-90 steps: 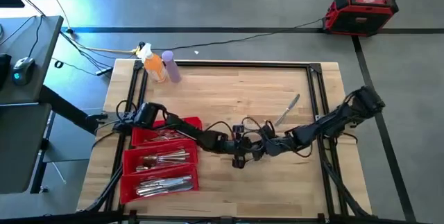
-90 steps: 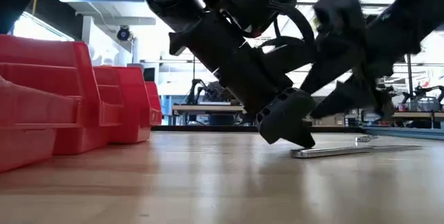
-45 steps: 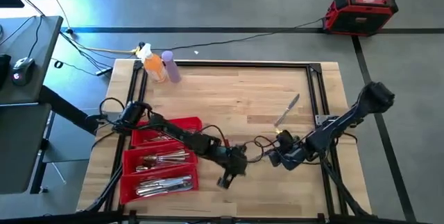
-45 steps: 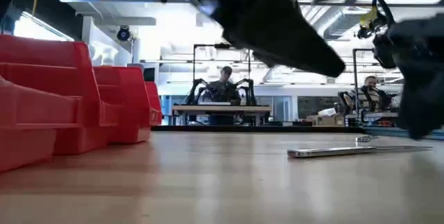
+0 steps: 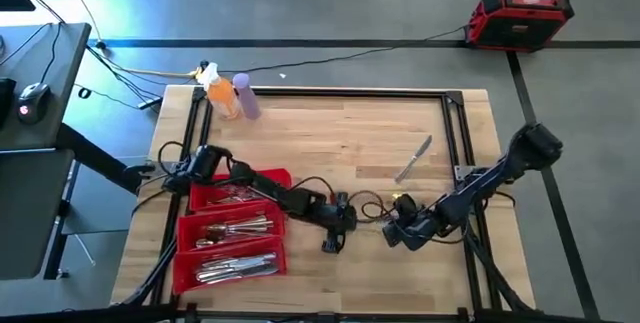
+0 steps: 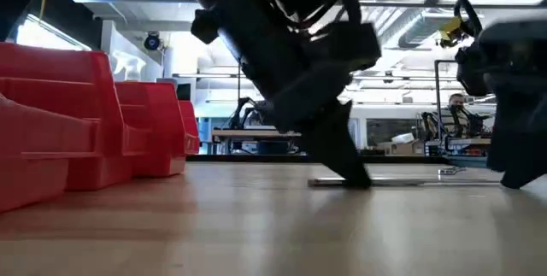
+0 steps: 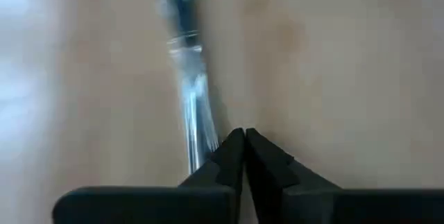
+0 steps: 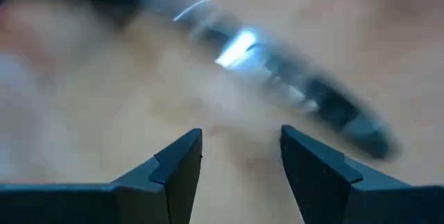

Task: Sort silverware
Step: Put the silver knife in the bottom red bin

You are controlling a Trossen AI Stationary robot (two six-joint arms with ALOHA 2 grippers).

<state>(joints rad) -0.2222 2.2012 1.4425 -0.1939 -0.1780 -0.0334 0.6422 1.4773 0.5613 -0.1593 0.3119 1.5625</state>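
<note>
- Since half a second ago, the left hand (image 5: 331,244) has pulled back up the desk (image 5: 350,133) to just right of the red tray (image 5: 232,228), and its fingers (image 7: 232,156) are pressed together, with a silver piece (image 7: 193,116) lying alongside them rather than between.
- The right hand (image 5: 392,233) hovers near the desk's middle, fingers (image 8: 182,165) parted, nothing held.
- Sorted silverware (image 5: 238,229) fills the tray's three compartments; one stray piece (image 5: 413,158), probably a knife, lies well apart toward the desk's right.
- Slim, stiff, polished metal on smooth butcher-block wood: each piece looks light but slippery, and is likely best pinched across the narrow handle.
</note>
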